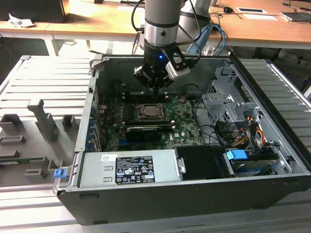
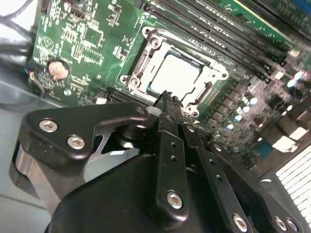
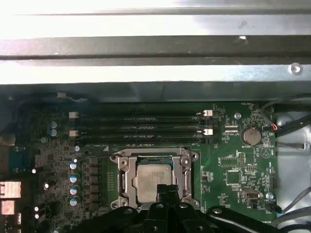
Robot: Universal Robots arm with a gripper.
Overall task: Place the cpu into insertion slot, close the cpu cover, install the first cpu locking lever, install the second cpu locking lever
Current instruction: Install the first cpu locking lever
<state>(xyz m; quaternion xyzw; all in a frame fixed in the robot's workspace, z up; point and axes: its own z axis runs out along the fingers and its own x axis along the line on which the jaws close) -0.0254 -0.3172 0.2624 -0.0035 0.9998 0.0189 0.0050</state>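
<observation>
Wooden desks (image 1: 97,24) stood behind a grey slatted bench (image 1: 48,73) that carried an open computer case (image 1: 194,204). On its green board (image 3: 233,170) the cpu (image 3: 150,178) sat in the insertion slot (image 1: 152,112) – silver face up, with the cpu cover (image 3: 185,170) lying flat around it. The hand (image 1: 155,90) hung over the chip with its fingers (image 2: 167,99) pressed together, gripping nothing – whether the tips touched the metal could not be told.
</observation>
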